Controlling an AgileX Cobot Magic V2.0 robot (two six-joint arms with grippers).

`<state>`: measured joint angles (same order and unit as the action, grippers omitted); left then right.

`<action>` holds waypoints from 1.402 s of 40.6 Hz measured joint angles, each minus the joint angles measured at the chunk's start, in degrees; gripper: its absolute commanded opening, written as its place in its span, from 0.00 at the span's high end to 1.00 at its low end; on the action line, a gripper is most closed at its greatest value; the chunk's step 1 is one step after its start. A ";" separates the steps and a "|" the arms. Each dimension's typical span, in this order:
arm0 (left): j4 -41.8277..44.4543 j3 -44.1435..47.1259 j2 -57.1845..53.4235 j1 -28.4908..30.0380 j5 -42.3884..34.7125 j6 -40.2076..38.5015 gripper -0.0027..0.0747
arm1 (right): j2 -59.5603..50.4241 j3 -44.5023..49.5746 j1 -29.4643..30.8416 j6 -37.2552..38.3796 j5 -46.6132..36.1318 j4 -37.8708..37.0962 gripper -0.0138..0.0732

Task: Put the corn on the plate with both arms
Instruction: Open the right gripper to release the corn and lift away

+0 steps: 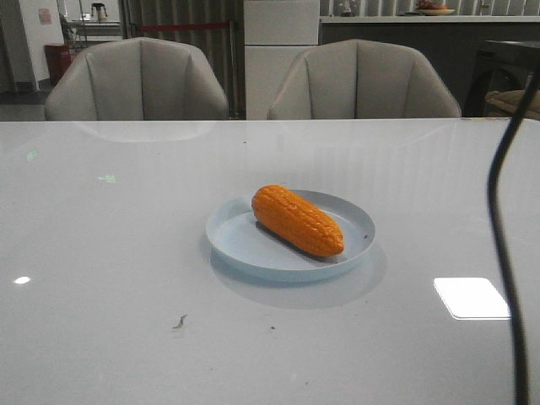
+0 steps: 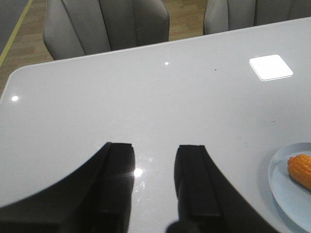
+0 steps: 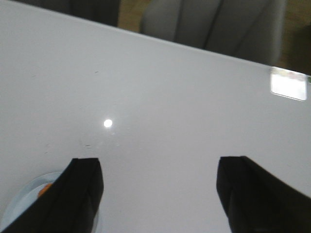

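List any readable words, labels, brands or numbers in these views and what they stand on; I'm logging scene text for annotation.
None can be read. The corn, the plate and the table carry no print. A pinkish sign on the far wall is too small and blurred to read.

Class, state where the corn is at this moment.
In the front view, the corn lies on the pale blue plate near the table's middle, slightly right of centre, with neither gripper touching it.

corn on plate, chairs behind table
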<state>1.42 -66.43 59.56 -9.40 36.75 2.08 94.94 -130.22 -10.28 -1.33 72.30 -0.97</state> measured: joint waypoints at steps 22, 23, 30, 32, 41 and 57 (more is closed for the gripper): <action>0.00 0.00 0.00 0.00 0.00 0.00 0.58 | -36.07 55.51 13.97 -2.47 -13.09 5.85 0.16; 0.00 0.00 0.00 0.00 0.00 0.00 0.58 | -36.96 57.05 13.97 -2.47 -13.28 5.98 0.16; 0.00 0.00 0.00 0.00 0.00 0.00 0.58 | -41.92 64.47 13.97 -2.47 -13.65 6.94 0.16; 0.00 0.00 0.00 0.00 0.00 0.00 0.58 | -42.59 65.26 13.97 -2.47 -13.77 7.03 0.16; 0.00 0.00 0.00 0.00 0.00 0.00 0.68 | -43.11 65.63 13.97 -2.48 -13.89 7.03 0.16; 0.00 0.00 0.00 0.00 0.00 0.00 0.85 | -43.11 65.63 13.97 -2.48 -13.89 7.08 0.16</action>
<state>1.42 -66.43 59.56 -9.40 36.75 2.08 51.83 -64.59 3.69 -3.80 58.41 6.11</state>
